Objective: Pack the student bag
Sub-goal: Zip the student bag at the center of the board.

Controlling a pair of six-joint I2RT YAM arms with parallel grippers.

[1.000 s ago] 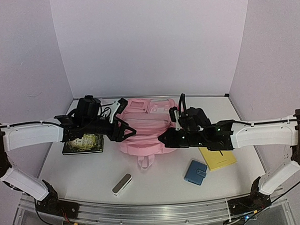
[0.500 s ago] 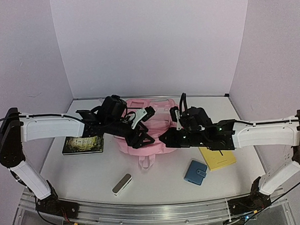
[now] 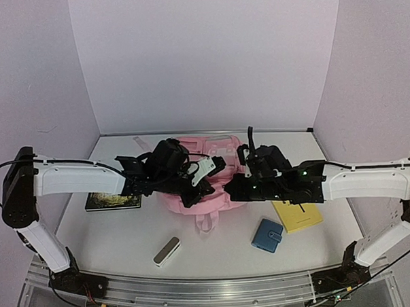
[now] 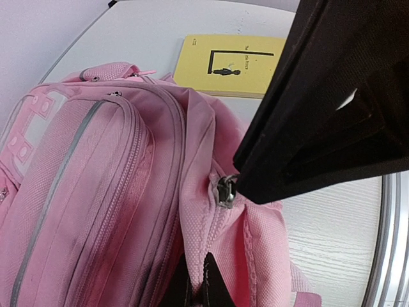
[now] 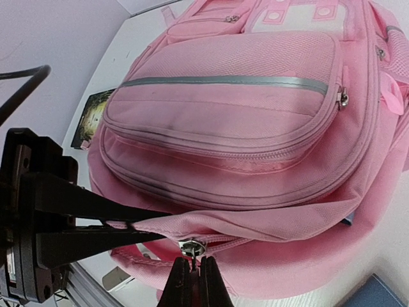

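Observation:
The pink student bag (image 3: 192, 169) lies flat mid-table, front pockets up, as the right wrist view shows (image 5: 243, 109). My left gripper (image 3: 198, 192) is at the bag's near edge, shut on a fold of pink fabric beside the zip seam (image 4: 195, 256). My right gripper (image 3: 228, 189) meets it from the right and is shut on the metal zip pull (image 5: 192, 248), which also shows in the left wrist view (image 4: 225, 190). Both sets of fingertips sit a few centimetres apart on the same seam.
A dark book (image 3: 113, 197) lies left of the bag. A yellow book (image 3: 299, 216) and a blue wallet (image 3: 267, 235) lie to its right. A white oblong case (image 3: 167, 251) rests near the front edge. A pink carry loop (image 3: 207, 223) sticks out toward me.
My left arm swung right from above the dark book to the bag's near edge, and its jaws closed on the fabric. The right gripper stayed on the zip pull.

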